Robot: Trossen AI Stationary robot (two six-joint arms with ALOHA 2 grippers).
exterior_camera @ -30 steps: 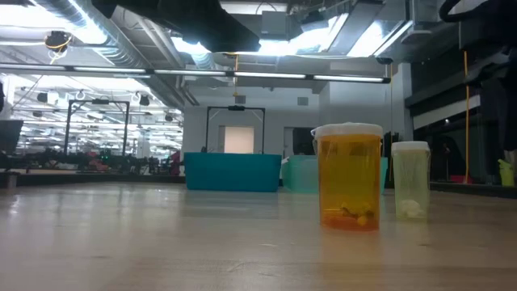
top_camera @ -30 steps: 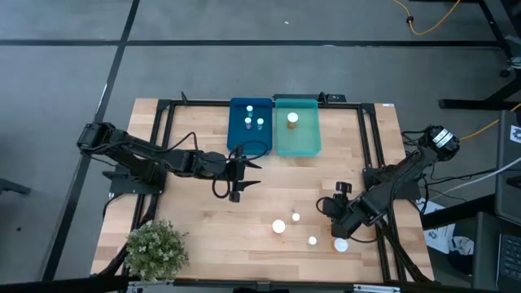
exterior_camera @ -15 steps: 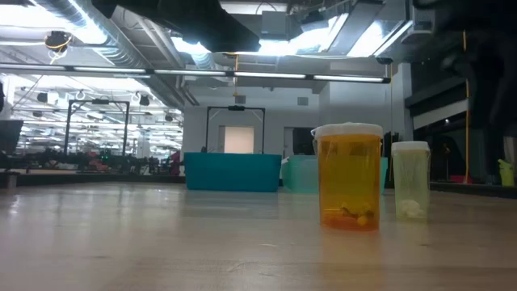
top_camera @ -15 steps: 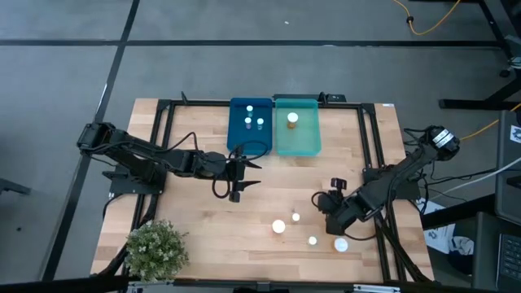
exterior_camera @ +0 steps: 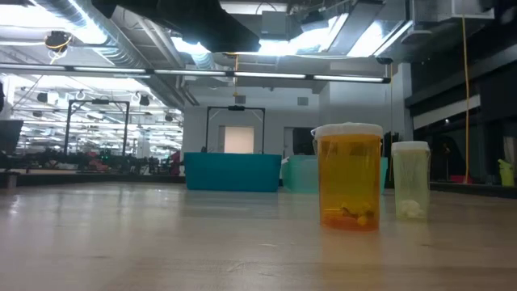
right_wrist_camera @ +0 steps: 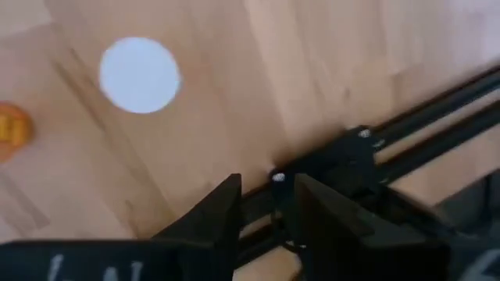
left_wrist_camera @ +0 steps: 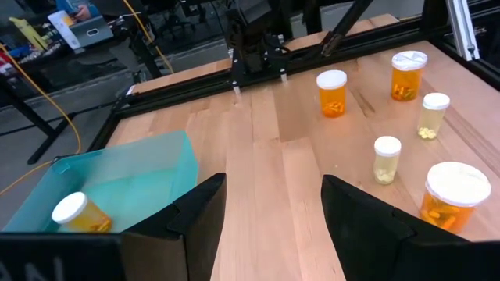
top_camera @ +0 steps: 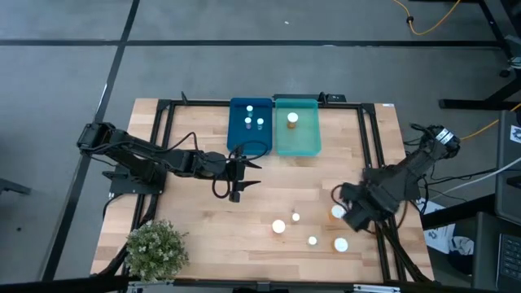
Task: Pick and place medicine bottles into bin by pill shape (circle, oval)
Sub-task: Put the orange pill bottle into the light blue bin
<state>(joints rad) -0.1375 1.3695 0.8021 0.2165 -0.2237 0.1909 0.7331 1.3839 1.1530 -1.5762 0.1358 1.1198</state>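
White-capped bottle (right_wrist_camera: 140, 75) ahead of right gripper (right_wrist_camera: 266, 207), untouched

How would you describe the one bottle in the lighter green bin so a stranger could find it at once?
Find the two bins at the table's far edge; take the lighter green bin on the right. The amber bottle with a white cap stands alone there, while the dark blue bin holds three bottles.

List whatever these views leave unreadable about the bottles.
- Pill shapes in the bottles inside the blue bin: the high view shows only tiny white caps.
- Bin contents: in the low view, the bin walls hide them.
- Body under the white cap: the right wrist view looks straight down, so the cap covers it.
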